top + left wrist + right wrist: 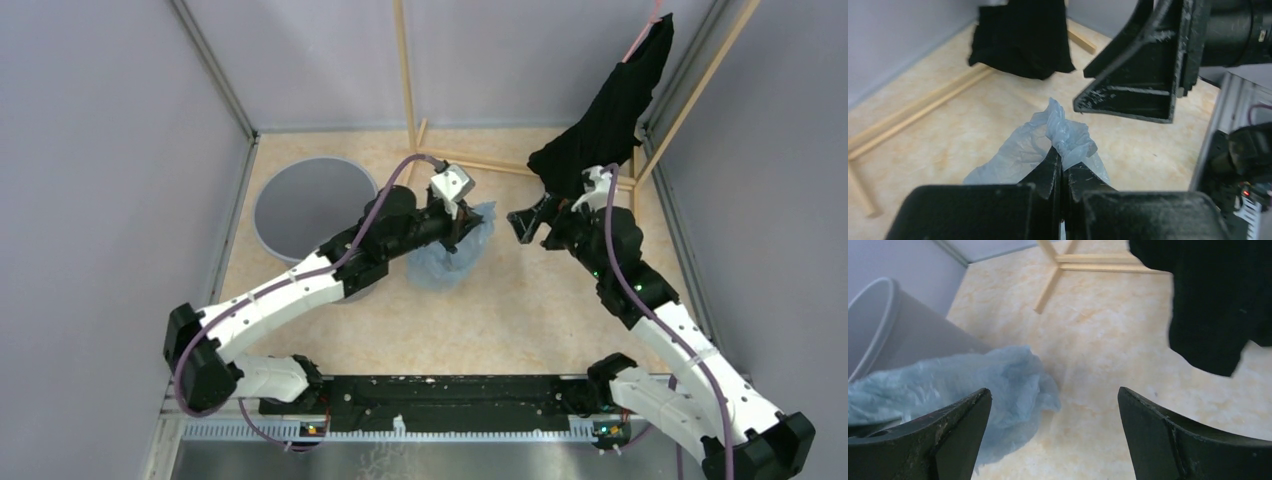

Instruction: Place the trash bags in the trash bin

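Observation:
The pale-blue translucent trash bag (452, 255) hangs crumpled from my left gripper (460, 226), which is shut on its top edge; the pinch shows in the left wrist view (1062, 156) with the bag (1020, 150) draping below. The round grey trash bin (310, 205) stands at the back left, left of the bag, and its rim shows in the right wrist view (878, 325). My right gripper (525, 222) is open and empty just right of the bag, jaws wide apart in its own view (1054, 405), with the bag (973, 385) by its left finger.
A black cloth garment (610, 105) hangs from a wooden frame (470, 160) at the back right, close behind the right gripper. Grey walls enclose the tan floor on three sides. The black base rail (440, 395) runs along the near edge.

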